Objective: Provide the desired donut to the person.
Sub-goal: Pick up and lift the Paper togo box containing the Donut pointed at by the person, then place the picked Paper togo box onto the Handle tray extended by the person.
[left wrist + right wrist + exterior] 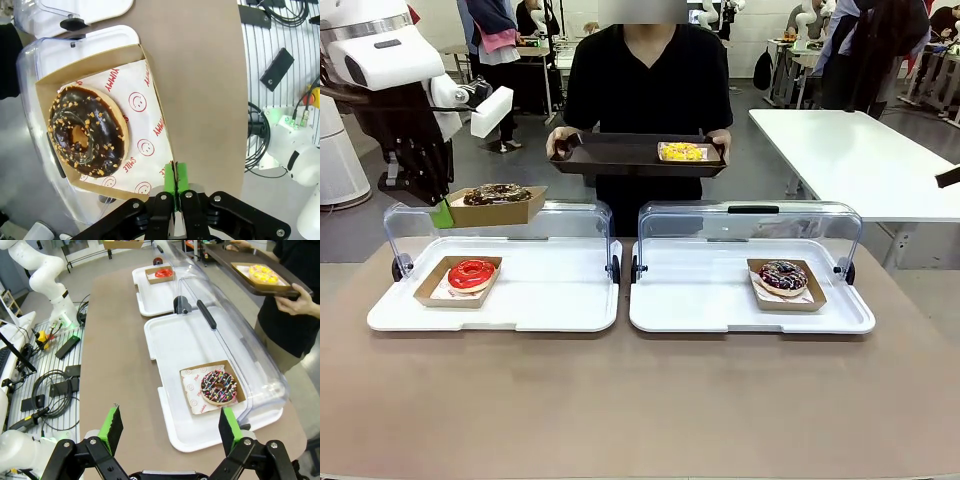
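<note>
Altogether four donuts showed, each in its own small cardboard tray. Two white serving trays sat side by side along the far half of the brown tabletop [640, 400], each with its clear lid tipped up along the far edge. On the left white tray [560, 310], near its left edge, lay a red-glazed donut [471, 273]. On the right white tray [720, 310], toward its right edge, lay a dark donut with coloured sprinkles [782, 276].

The left gripper [441, 213] was clamped shut on one corner of a cardboard tray [525, 210] carrying a chocolate donut with nut crumbs [497, 193], held in the air above the far left part of the left white tray. In the left wrist view its two green pads [176, 182] pressed together on the cardboard wall.

The right gripper [170, 427] hung with its fingers wide apart and nothing between them, above the near right part of the tabletop.

Beyond the far edge stood the person [645, 80], both hands holding a dark brown tray [620, 155] with a yellow donut [682, 151] at its right end.
</note>
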Available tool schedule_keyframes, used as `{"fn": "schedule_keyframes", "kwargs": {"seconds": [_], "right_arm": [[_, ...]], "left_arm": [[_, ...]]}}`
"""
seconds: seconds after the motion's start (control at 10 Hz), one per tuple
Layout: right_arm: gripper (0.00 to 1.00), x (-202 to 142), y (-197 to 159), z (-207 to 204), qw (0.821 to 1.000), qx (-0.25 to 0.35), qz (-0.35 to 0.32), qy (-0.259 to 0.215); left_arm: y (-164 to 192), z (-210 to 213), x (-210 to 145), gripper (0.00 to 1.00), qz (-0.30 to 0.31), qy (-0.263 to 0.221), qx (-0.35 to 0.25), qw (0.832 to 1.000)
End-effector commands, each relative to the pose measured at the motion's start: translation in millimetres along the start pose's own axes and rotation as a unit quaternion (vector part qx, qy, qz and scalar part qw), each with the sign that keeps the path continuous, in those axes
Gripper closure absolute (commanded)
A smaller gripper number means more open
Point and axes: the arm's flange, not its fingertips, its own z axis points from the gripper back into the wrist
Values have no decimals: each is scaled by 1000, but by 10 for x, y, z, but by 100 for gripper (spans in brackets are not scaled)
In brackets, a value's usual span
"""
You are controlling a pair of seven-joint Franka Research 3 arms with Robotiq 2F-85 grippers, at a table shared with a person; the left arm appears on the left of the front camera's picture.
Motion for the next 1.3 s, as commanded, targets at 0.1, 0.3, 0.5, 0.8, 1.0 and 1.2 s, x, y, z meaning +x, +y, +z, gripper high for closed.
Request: {"fn": "schedule_keyframes", "kwargs": {"seconds": [0.1,0.3,0.5,0.8,1.0,1.2], "right_arm": [[0,8,-4,-2,1000,2,1,-1],[0,8,-4,-2,1000,2,1,-1],[0,8,-4,-2,1000,2,1,-1],[0,8,-4,-2,1000,2,1,-1],[0,8,-4,-2,1000,2,1,-1],[0,8,-4,-2,1000,2,1,-1]], "left_arm": [[-12,56,8,100,1,2,0,1000],[-12,56,8,100,1,2,0,1000],[-12,56,8,100,1,2,0,1000],[-12,56,8,100,1,2,0,1000],[-12,56,8,100,1,2,0,1000],[179,270,-1,99,14,-15,5,1000]]}}
